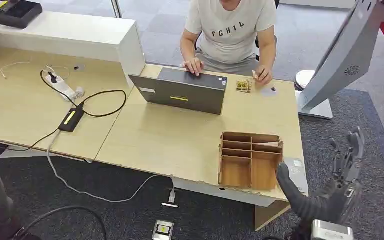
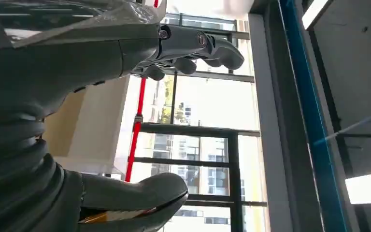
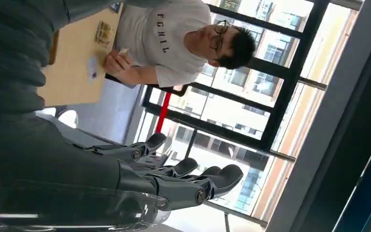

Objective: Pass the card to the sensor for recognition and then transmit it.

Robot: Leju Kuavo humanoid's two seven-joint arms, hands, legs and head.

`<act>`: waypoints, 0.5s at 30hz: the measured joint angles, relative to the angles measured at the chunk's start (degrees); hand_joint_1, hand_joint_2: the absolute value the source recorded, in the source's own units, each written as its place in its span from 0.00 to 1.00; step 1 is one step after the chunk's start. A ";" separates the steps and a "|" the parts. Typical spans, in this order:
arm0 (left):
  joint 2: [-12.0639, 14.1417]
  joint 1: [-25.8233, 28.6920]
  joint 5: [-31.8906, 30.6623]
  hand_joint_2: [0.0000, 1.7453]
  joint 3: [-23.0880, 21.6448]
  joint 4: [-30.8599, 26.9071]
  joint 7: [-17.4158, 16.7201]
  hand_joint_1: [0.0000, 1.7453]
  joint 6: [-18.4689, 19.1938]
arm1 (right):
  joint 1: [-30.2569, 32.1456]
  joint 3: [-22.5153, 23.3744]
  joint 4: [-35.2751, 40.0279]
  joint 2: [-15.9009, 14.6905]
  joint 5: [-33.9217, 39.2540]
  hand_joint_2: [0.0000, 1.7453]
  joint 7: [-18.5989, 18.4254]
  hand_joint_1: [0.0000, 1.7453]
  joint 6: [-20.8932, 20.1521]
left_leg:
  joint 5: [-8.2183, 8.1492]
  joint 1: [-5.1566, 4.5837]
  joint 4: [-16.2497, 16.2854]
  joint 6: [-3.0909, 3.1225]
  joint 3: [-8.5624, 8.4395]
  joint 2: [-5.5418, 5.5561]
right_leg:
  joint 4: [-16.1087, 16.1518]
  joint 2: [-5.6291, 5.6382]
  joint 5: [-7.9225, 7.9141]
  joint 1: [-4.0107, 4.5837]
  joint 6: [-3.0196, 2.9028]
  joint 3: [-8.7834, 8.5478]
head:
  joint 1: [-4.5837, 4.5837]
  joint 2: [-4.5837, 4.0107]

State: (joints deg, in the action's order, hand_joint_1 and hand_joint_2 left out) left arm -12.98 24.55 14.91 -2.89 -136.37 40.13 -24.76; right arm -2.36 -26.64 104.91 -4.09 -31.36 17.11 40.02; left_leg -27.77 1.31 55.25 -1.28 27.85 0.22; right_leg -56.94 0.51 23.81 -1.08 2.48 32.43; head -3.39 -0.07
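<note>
While my right hand (image 1: 337,187) hangs open, empty (left (image 2: 188,53) too), I'm pre-grasp; next: reach card (image 1: 296,167) at worktop (image 1: 180,140) edge.

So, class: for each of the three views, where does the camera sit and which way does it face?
Head view: high on the robot, facing down at the desk and divided box; right hand shows.
Left wrist view: behind the left hand, facing windows.
Right wrist view: behind the right hand, facing the seated person.
Shared by head and right wrist views: person, desk.

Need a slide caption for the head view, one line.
Right hand raised open beside the wooden organizer at the desk corner; a person sits behind the laptop.
</note>
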 joint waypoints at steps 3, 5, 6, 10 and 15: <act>-0.02 0.15 0.17 1.00 0.00 -0.04 0.00 0.00 0.20 | 0.01 -0.02 0.00 0.22 -0.02 1.00 0.33 0.00 0.00 | 0.00 0.00 0.00 0.00 0.00 0.00 | 0.00 0.00 0.00 0.00 0.00 0.00 | 0.00 0.00; -0.02 0.26 0.17 1.00 0.00 -0.04 0.00 0.00 0.24 | 0.01 -0.02 0.00 0.24 -0.02 1.00 0.44 0.00 0.00 | 0.00 0.00 0.00 0.00 0.00 0.00 | 0.00 0.00 0.00 0.00 0.00 0.00 | 0.02 0.00; -0.02 0.29 0.17 1.00 0.00 -0.04 0.00 0.00 0.26 | 0.02 -0.02 0.00 0.24 -0.02 1.00 0.50 0.00 0.00 | 0.00 0.00 0.00 0.00 0.00 0.00 | 0.00 0.00 0.00 0.00 0.00 0.00 | 0.02 0.00; -0.02 0.36 0.55 1.00 0.02 -0.07 0.00 0.00 0.37 | 0.04 -0.02 0.00 0.44 -0.04 1.00 0.50 0.00 0.00 | 0.00 0.00 0.00 0.00 0.00 0.00 | 0.00 0.00 0.00 0.00 0.00 0.00 | 0.00 0.00; -0.02 0.39 0.72 1.00 0.02 -0.07 0.00 0.00 0.68 | 0.05 -0.04 -0.02 0.66 -0.17 1.00 0.50 0.00 0.00 | 0.00 0.00 0.00 0.00 -0.01 0.00 | 0.00 0.00 0.00 0.00 0.00 0.00 | 0.00 0.00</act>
State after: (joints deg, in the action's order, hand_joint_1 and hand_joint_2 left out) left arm -13.00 24.94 15.63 -2.86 -136.43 40.13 -24.09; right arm -2.31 -26.69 104.89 -3.43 -31.54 17.62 40.02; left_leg -27.77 1.31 55.25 -1.28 27.84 0.22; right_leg -56.94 0.51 23.82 -1.08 2.48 32.43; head -3.39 -0.07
